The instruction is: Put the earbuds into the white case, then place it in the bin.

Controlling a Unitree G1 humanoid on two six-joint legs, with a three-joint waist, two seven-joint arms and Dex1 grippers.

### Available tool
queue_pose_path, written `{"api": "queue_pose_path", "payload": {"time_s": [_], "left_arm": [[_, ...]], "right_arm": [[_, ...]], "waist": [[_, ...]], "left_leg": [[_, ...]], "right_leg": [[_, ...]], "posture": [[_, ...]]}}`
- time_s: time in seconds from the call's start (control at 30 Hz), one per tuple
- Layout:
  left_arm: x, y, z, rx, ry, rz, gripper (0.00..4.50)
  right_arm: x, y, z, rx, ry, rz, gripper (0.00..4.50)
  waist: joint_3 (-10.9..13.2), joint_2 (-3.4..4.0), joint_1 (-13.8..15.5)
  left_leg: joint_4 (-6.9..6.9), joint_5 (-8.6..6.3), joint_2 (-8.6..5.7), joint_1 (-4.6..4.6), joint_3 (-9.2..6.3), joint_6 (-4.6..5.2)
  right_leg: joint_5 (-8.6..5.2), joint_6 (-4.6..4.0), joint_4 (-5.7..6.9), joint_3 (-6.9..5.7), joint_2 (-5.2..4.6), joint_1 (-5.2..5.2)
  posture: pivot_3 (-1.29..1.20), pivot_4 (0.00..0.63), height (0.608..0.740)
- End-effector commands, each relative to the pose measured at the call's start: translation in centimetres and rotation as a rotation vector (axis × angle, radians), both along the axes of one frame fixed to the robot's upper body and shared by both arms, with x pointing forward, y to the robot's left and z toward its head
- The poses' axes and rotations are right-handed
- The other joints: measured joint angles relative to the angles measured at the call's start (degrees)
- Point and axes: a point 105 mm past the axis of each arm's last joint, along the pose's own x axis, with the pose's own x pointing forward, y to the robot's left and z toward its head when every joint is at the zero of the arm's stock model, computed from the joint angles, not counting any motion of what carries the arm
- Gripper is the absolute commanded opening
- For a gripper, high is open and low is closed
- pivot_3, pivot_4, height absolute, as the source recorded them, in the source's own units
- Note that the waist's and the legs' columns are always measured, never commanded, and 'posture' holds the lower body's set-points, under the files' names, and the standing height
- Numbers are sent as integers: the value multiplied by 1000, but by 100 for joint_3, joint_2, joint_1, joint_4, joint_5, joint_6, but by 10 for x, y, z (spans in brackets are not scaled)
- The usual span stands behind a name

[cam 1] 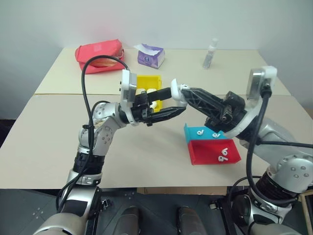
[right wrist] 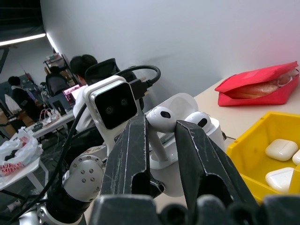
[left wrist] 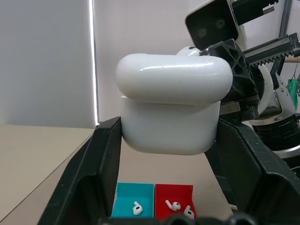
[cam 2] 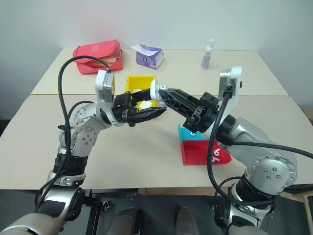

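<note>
Loading step: left claw (left wrist: 166, 187) grasping the white case (left wrist: 169, 112), right claw (right wrist: 161, 136) pinching an earbud (right wrist: 159, 117) at its mouth; next, seat it squarely.

No lettering can be made out anywhere — not on the purple tissue pack (cam 1: 150, 55), where the print is too small to tell, nor on the small clear bottle (cam 1: 210, 54) at the back of the table, whose label stays a blur. The red pouch (cam 1: 99, 56) carries a pale patch — unreadable.
</note>
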Motion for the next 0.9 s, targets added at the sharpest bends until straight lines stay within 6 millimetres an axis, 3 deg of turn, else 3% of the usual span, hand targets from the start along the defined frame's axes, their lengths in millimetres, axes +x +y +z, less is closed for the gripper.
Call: {"api": "queue_pose_path", "payload": {"time_s": [0.03, 0.37, 0.67, 0.9], "left_arm": [[-4, -2, 18, -40, -73, 2, 2768], [-2, -3, 19, -50, -78, 9, 2768], [0, -1, 20, -55, -80, 15, 2768], [1, 0, 20, -52, -79, 16, 2768]], "right_arm": [[-8, 6, 2, 1, -16, 47, 633], [-4, 5, -2, -17, 8, 30, 633], [-3, 3, -4, -46, 11, 21, 3693], [-7, 1, -2, -51, 0, 27, 3693]], "waist": [[0, 0, 1], [0, 0, 5], [1, -2, 7], [1, -2, 11]], "left_leg": [[0, 0, 0, 0, 0, 0], [0, -1, 0, -1, 0, 2], [1, -2, 1, -2, 0, 4], [1, -3, 1, -2, 1, 5]], "right_leg": [[0, 0, 0, 0, 0, 0], [0, 0, -8, 0, 0, 1], [0, 0, -11, 0, 0, 1], [0, 0, -11, 0, 0, 1]], "posture": [[0, 150, 740], [0, 150, 740], [0, 150, 740], [0, 150, 740]]}}
